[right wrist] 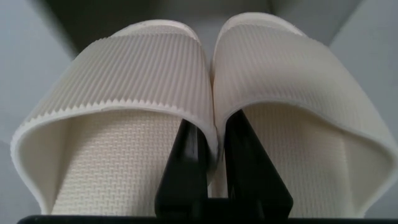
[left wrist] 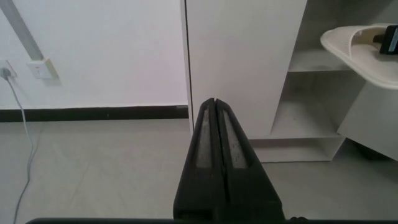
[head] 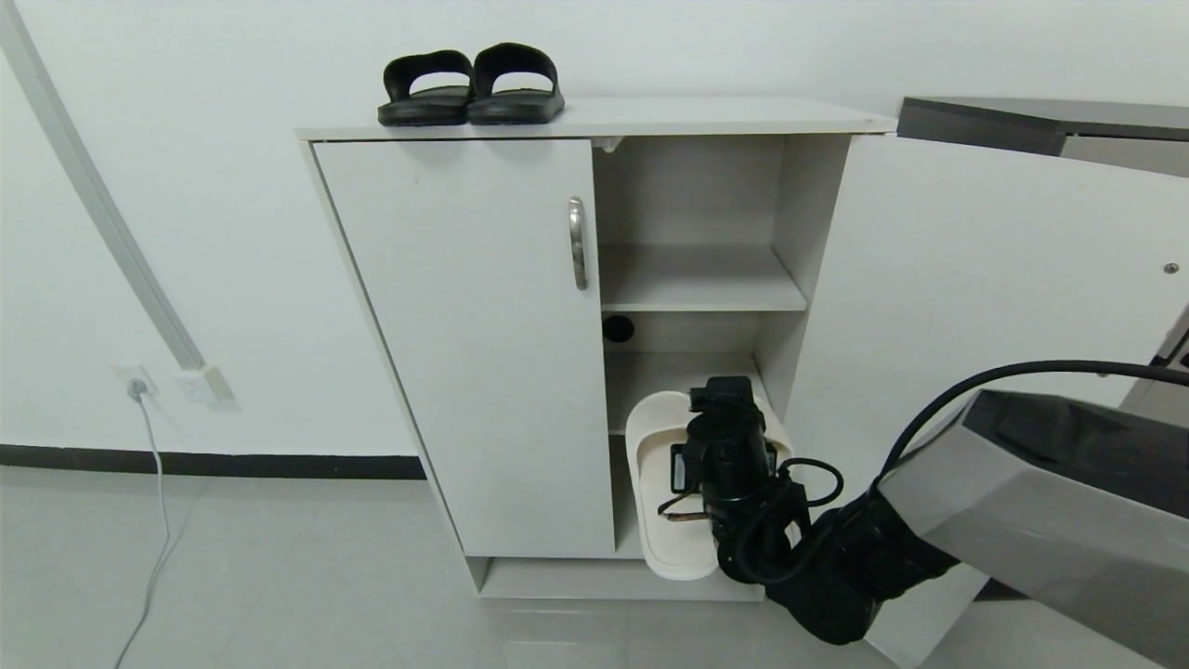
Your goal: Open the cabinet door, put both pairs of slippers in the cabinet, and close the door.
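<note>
Right pincer clamped on the adjoining inner edges of the cream slippers, held at the open right half of the cabinet, below its upper shelf. The arm hides most of one slipper, and whether the soles touch a shelf cannot be made out. Black slippers rest on the cabinet top; left pincer, fingers pressed together and empty, faces the cabinet front.
</note>
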